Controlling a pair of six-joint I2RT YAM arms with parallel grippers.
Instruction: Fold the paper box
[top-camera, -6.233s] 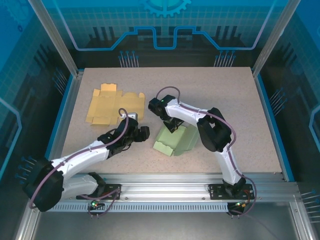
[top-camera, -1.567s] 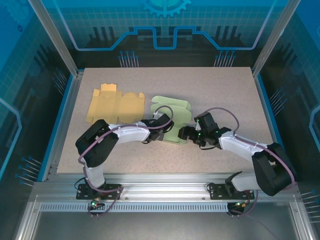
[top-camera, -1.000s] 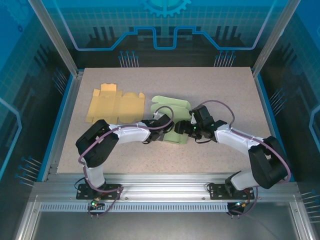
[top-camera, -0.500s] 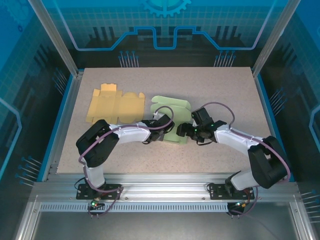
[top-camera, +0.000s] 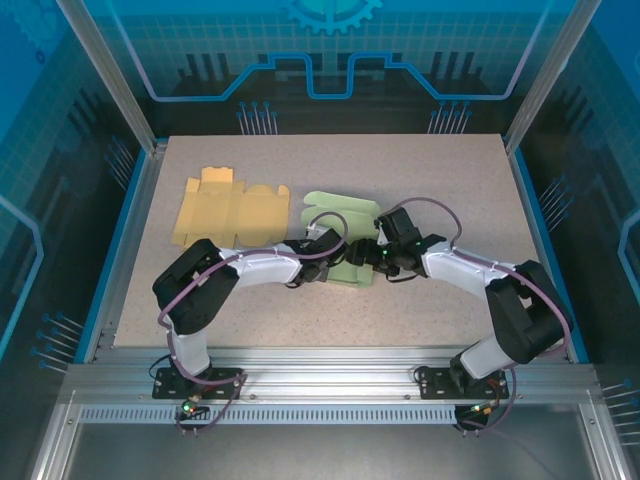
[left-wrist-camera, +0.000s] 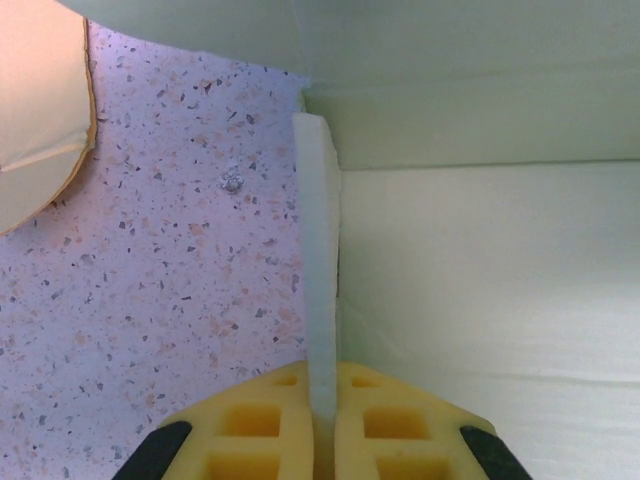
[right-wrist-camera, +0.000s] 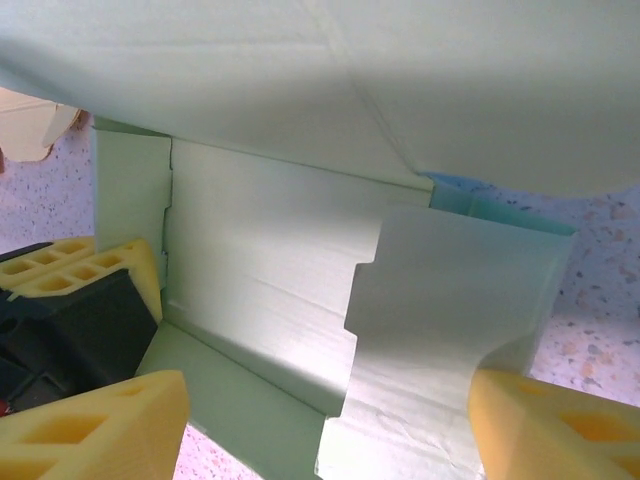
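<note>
Left gripper (left-wrist-camera: 322, 402): pressed together on a thin upright wall edge of the green paper box (left-wrist-camera: 480, 280) — the edge runs straight up from between the yellow pads (left-wrist-camera: 270, 425).
Left gripper from above (top-camera: 333, 264): at the box's near left side, arm stretched low across the table (top-camera: 450, 170).
Left arm against earlier: same pose as 1.6 s ago; 6.2 s ago it sat further left, apart from the box.
Right gripper (right-wrist-camera: 325, 412): spread wide, one yellow finger (right-wrist-camera: 100, 425) at each lower corner of its wrist view and a notched box flap standing between them, touching neither that I can tell.
Right gripper from above (top-camera: 362, 257): at the box's near right edge, facing the left gripper and very close to it.
Right arm against earlier: 1.6 s ago the gripper was just beside the box's right edge; it has since pushed in leftward, and the wrist has swung toward the far side.
Green paper box (top-camera: 340, 212): mid-table, partly erected, its far panel lying toward the back; in the right wrist view its walls rise above and behind the flap.
Box against earlier: 6.2 s ago it lay nearer the arms' bases — now it sits farther back, unchanged over the last 1.6 s.
Yellow cardboard blank (top-camera: 225, 208): flat on the far left of the table, just beside the box, unmoved throughout.
</note>
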